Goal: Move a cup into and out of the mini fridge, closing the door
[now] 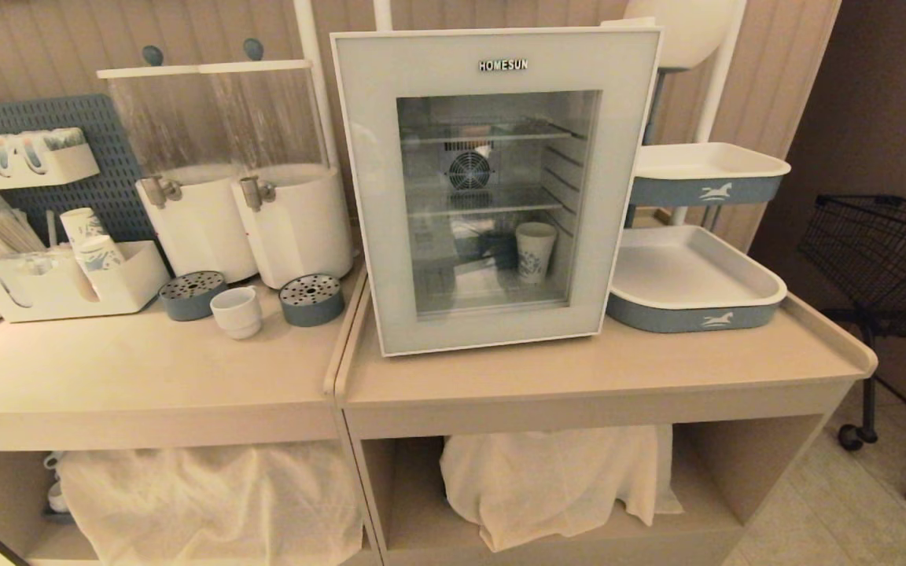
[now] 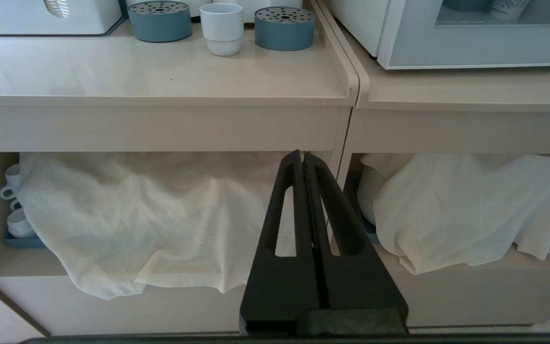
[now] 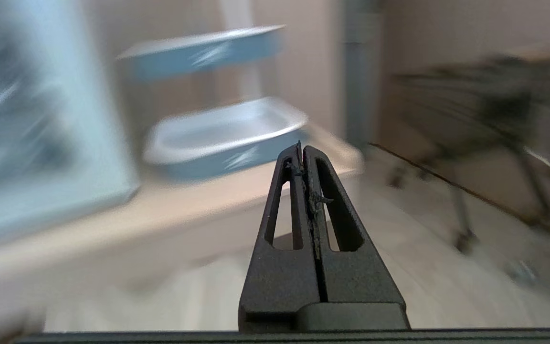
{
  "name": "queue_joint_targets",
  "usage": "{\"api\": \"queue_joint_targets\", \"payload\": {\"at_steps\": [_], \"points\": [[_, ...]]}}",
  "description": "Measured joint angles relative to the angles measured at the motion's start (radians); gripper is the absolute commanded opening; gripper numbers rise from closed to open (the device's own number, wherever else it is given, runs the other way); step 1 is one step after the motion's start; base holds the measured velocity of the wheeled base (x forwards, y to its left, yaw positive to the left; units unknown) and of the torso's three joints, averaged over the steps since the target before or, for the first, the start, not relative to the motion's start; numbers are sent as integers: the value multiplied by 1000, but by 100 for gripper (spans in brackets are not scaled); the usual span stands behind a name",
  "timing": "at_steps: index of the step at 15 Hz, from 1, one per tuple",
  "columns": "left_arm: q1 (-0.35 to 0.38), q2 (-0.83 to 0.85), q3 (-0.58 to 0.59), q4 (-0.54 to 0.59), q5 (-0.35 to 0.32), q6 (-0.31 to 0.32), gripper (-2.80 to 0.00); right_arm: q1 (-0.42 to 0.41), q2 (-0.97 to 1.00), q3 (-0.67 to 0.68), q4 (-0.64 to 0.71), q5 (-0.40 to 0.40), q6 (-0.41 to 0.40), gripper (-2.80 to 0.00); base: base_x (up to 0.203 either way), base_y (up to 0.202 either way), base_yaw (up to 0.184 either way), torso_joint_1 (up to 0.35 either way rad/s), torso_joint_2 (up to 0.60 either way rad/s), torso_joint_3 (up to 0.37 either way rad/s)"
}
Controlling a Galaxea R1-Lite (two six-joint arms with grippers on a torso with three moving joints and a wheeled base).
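Note:
The small white cup (image 1: 236, 311) (image 2: 221, 27) stands on the left counter between two blue perforated drip trays. The mini fridge (image 1: 492, 189) (image 3: 41, 119) sits on the right counter with its glass-windowed door (image 1: 378, 196) closed. A blue-patterned paper cup (image 1: 535, 251) stands inside on the fridge floor. Neither arm shows in the head view. My left gripper (image 2: 302, 155) is shut and empty, low in front of the counter's lower shelf. My right gripper (image 3: 301, 148) is shut and empty, off the counter's right front corner, facing the stacked trays.
Two drink dispensers (image 1: 248, 181) and a cup organiser (image 1: 68, 275) stand behind the cup. A two-tier blue and white tray stand (image 1: 693, 275) (image 3: 227, 138) sits right of the fridge. White cloths (image 2: 127, 220) cover the lower shelves. A black wire cart (image 1: 885, 259) stands at the right.

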Motion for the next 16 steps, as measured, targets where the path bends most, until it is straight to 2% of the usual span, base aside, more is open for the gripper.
{"api": "queue_joint_targets", "payload": {"at_steps": [1, 3, 5, 7, 9, 11, 16], "points": [[0, 0, 0, 0, 0, 0, -280, -1, -8, 23, 13, 72, -33, -280, 0, 0, 0, 0, 0, 0], [0, 0, 0, 0, 0, 0, -280, -2, -15, 35, 126, 211, -77, -280, 0, 0, 0, 0, 0, 0], [0, 0, 0, 0, 0, 0, -280, -3, -17, 21, 252, 305, -79, -280, 0, 0, 0, 0, 0, 0], [0, 0, 0, 0, 0, 0, -280, -3, -17, 11, 311, 314, -54, -280, 0, 0, 0, 0, 0, 0], [0, 0, 0, 0, 0, 0, -280, -3, -17, 11, 316, 310, -19, -280, 0, 0, 0, 0, 0, 0], [0, 0, 0, 0, 0, 0, -280, -2, -17, 11, 316, 310, -18, -280, -1, 32, -11, 1, 1, 1], [0, 0, 0, 0, 0, 0, -280, -3, -17, 11, 315, 310, -17, -280, -125, 163, -11, 2, 6, 3]]}}
